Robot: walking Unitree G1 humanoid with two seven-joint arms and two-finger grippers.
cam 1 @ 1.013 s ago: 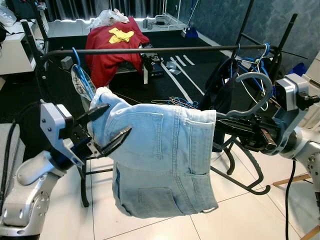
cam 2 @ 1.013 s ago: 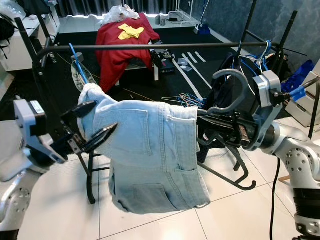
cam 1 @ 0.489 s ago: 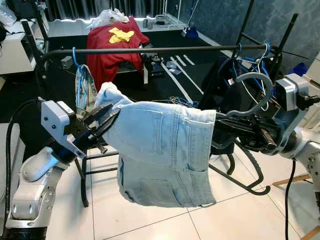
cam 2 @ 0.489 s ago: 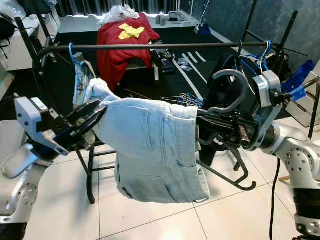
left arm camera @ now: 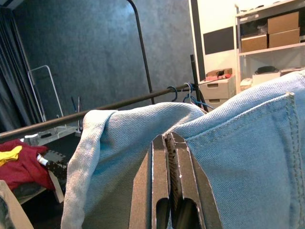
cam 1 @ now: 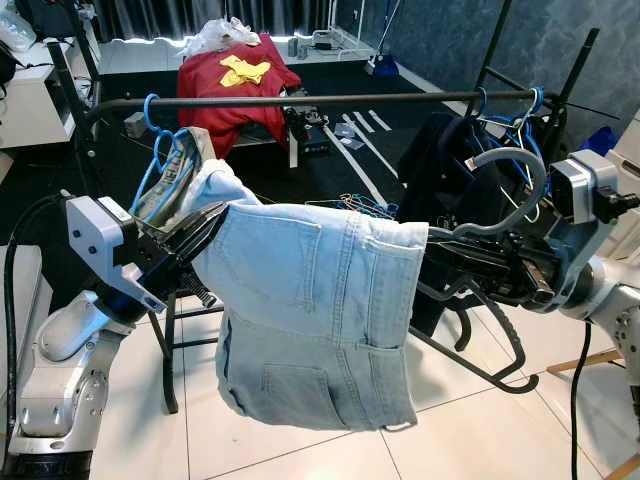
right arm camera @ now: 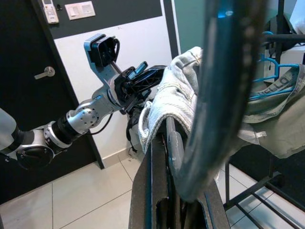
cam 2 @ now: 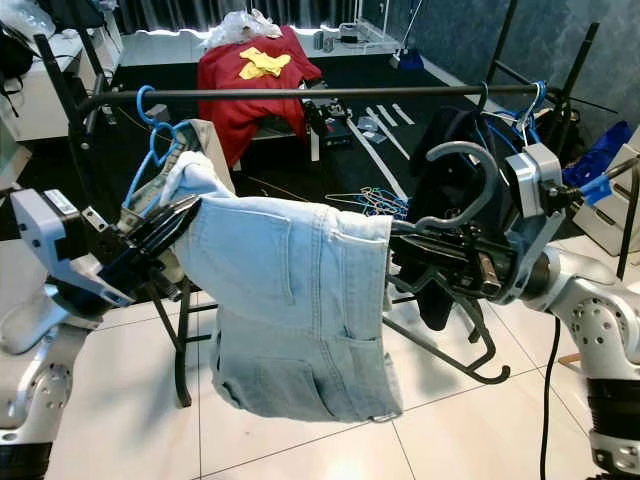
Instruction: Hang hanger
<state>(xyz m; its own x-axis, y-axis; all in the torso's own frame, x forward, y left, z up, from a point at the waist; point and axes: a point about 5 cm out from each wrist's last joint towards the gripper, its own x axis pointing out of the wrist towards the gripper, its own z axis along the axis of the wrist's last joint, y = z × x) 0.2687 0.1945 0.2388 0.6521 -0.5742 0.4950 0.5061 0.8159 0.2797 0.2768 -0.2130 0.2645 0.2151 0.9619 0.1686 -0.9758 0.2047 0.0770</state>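
Light-blue denim shorts (cam 1: 320,300) hang over a grey hanger whose hook (cam 1: 520,165) curls up on the right, below the black rail (cam 1: 300,100) of a clothes rack. My right gripper (cam 1: 442,252) is shut on the hanger's neck and holds it level in front of the rack. At the shorts' left end my left gripper (cam 1: 213,216) is shut on a fold of the denim. The left wrist view has its fingers (left arm camera: 159,157) pressed together against the denim. In the right wrist view the hanger (right arm camera: 224,95) runs between the fingers (right arm camera: 155,162).
On the rail, a blue hanger (cam 1: 150,108) with a pale garment hangs at the left, and blue hangers (cam 1: 520,108) with a dark garment (cam 1: 440,165) at the right. A red garment (cam 1: 225,85) lies on a stand behind. Loose hangers (cam 1: 360,205) lie on the floor.
My left gripper, open beside the shorts a second ago, has shut on the denim's left edge and drawn it up and leftward. The right gripper and hanger have hardly moved.
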